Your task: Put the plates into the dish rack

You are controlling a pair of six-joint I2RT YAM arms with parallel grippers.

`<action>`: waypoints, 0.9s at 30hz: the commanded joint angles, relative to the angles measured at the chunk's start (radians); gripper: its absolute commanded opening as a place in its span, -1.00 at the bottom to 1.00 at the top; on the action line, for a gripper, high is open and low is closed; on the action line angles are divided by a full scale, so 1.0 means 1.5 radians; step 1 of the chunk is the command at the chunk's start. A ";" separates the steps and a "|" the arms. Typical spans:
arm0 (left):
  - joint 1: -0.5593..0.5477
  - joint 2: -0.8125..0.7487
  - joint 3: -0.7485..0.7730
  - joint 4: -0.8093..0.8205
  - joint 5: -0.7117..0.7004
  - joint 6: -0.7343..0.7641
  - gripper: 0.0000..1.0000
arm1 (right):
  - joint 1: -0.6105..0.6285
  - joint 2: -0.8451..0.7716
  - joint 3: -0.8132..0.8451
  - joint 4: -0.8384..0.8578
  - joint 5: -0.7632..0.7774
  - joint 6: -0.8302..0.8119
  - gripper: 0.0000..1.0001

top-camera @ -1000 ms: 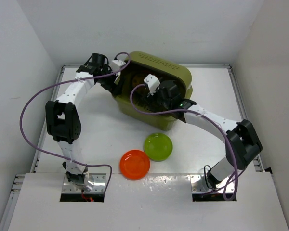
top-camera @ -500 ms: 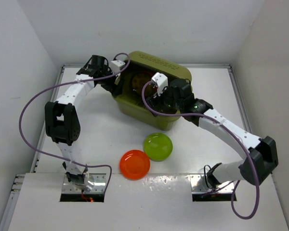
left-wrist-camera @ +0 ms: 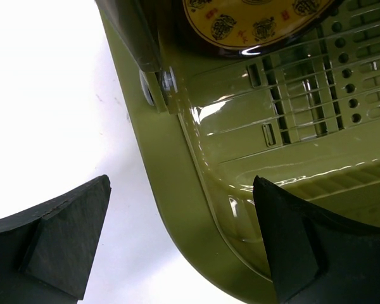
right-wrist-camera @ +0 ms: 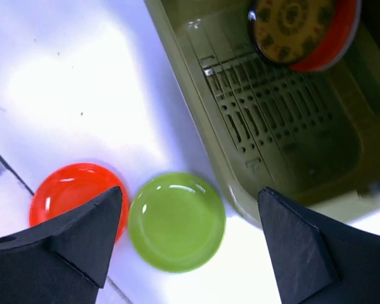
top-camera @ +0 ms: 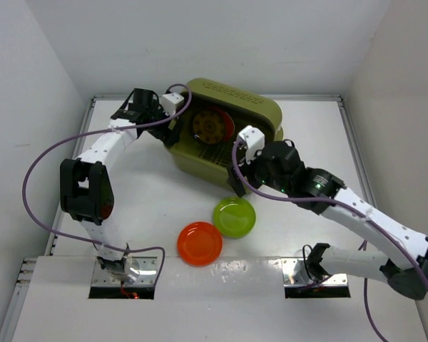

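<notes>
Dish rack (top-camera: 251, 102) at far centre of table (top-camera: 150, 192). Brown patterned plate (top-camera: 208, 127) leaning inside it, orange-red plate (top-camera: 230, 122) just behind, peeking out at right. Green plate (top-camera: 234, 216) and second orange-red plate (top-camera: 200, 243) flat on table, edges meeting. Left gripper (top-camera: 171, 122) at rack's left rim. Right gripper (top-camera: 248, 178) by near-right corner.

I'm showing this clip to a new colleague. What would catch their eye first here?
Probably the lime green round plastic plate and the orange-red plastic plate, lying side by side on the white table in front of the large olive-green plastic dish rack. Then the brown plate with a golden pattern inside the rack, covering most of a second orange-red plate. The right gripper hangs open, the green plate showing between its fingers.
</notes>
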 commanded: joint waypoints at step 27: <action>-0.018 -0.053 -0.047 0.047 -0.063 0.008 0.99 | -0.143 -0.099 -0.501 0.204 -0.094 0.525 0.34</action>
